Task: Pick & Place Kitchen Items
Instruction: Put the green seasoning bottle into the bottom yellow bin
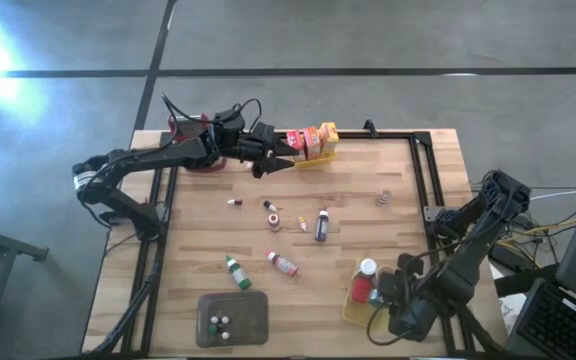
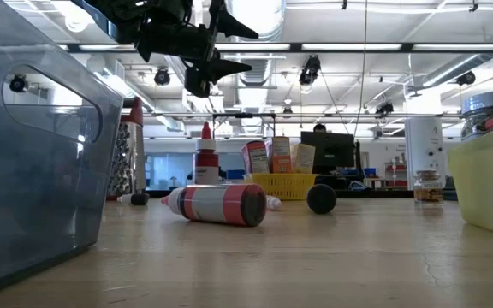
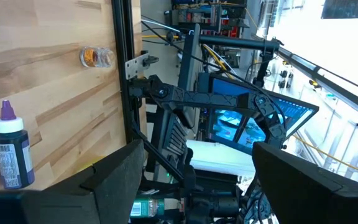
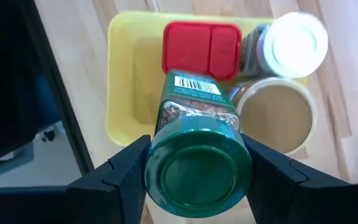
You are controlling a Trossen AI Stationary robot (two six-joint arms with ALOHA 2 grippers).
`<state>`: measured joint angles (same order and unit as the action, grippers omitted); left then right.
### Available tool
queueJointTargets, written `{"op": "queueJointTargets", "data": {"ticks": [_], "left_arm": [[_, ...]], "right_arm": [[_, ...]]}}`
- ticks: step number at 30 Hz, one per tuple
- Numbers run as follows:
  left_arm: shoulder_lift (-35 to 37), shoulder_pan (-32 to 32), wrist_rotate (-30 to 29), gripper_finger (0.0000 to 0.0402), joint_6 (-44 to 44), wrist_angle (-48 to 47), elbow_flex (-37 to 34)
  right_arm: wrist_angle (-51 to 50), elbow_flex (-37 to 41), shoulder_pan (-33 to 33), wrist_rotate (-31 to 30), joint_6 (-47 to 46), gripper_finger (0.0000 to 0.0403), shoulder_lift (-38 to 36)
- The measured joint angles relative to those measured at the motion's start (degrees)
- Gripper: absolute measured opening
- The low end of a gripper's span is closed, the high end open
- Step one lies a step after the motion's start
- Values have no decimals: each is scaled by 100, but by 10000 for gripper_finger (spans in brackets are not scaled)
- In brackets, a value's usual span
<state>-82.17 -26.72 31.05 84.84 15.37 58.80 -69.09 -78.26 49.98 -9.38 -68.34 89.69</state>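
Observation:
My right gripper (image 1: 382, 292) hangs at the near right, shut on a spice jar with a green cap (image 4: 197, 171). Below it stands a yellow basket (image 4: 120, 74) that holds a red-lidded box (image 4: 201, 50), a white-capped jar (image 4: 294, 43) and a tan-lidded jar (image 4: 275, 112). My left gripper (image 1: 286, 156) stands open in the air at the far side, beside a second yellow basket (image 1: 313, 160) with orange and yellow boxes (image 1: 313, 138). Several small bottles lie loose on the table, among them a red-and-white one (image 1: 281, 263), a green-capped one (image 1: 234, 270) and a purple-capped one (image 1: 321, 224). My right gripper pinches the jar between its two fingers at the green cap's sides (image 4: 157, 163). The fingers (image 4: 114, 177) come from above, pointing down. The jar hangs cap up, tilted a little, over the yellow basket; whether its base rests on anything is hidden by the jar itself.
A grey tray (image 1: 253, 318) with several tiny bottles sits at the near edge. A small jar (image 1: 384, 198) stands alone toward the right. A grater with a red handle (image 2: 128, 154) stands at the far left. Black frame rails (image 1: 423, 170) border the table.

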Motion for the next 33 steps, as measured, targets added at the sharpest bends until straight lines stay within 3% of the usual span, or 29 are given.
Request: {"op": "queueJointTargets", "data": {"ticks": [9,23,33], "left_arm": [[0,0,0,305,0,-2,-1],[0,2,0,305,0,0,-1],[0,1,0,305,0,-2,1]], "right_arm": [[502,628,-7,336,22,203,22],[1397,1586,-178,344,-26,205,-32],[1317,1203,-181,376,27,269,-18]]}}
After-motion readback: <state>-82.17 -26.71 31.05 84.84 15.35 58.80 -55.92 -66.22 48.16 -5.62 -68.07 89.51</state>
